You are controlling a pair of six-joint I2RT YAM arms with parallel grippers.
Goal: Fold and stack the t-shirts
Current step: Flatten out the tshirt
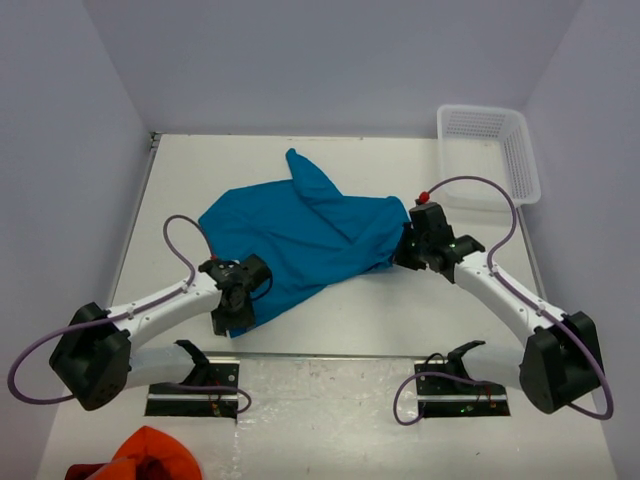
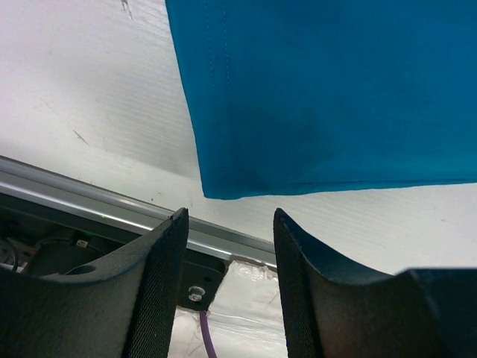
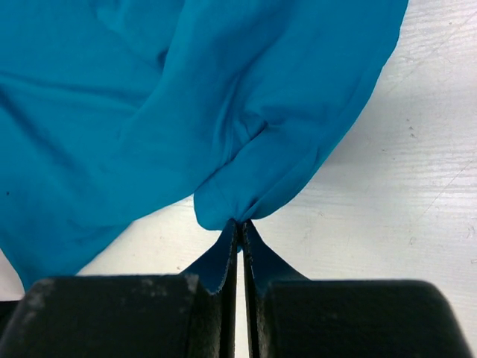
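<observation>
Your right gripper (image 3: 240, 224) is pinched on a fold of the t-shirt (image 1: 300, 235) lying mid bench (image 1: 180, 170), while your left gripper (image 2: 229, 218) gapes open, the near hem corner just beyond its fingertips.

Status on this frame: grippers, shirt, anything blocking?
Left gripper open, at t-shirt hem corner. Right gripper shut on t-shirt edge. T-shirt crumpled, unfolded. White basket far right, apart.

White shells on the left arm (image 1: 150, 310) and right arm (image 1: 505, 290), chunky black housings at the shoulders and wrists. A thin purple cable (image 1: 167, 232) loops off each, and the left gripper (image 2: 229, 218) shows matte black fingers (image 2: 160, 291) with stippled inner faces.
</observation>
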